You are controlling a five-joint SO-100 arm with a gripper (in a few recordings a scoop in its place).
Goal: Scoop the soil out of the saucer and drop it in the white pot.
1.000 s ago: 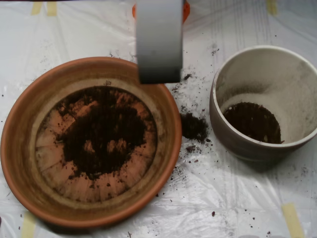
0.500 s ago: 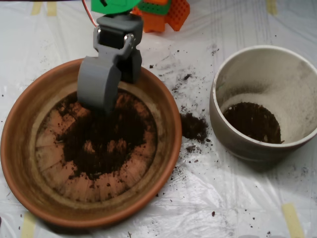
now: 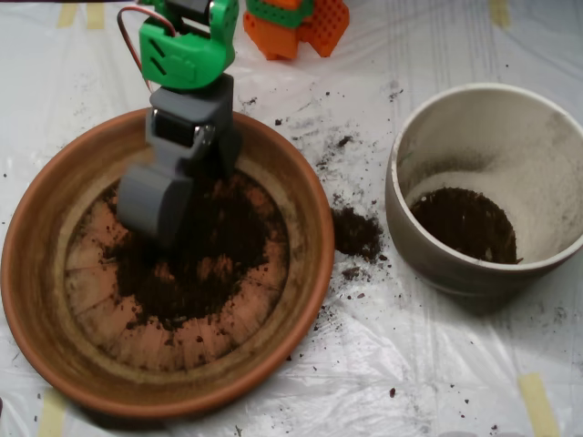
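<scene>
Your gripper [image 3: 155, 218] is moving down open over the soil [image 3: 205, 259] in the saucer [image 3: 36, 273], so you're not yet scooping; next, clench it around a load, lift, then carry right to the white pot [image 3: 437, 264].

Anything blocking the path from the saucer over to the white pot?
Nothing visible does. Between the saucer and the white pot lies only a low clump of spilled soil on the plastic sheet. The scoop is still just above the saucer's soil.
</scene>
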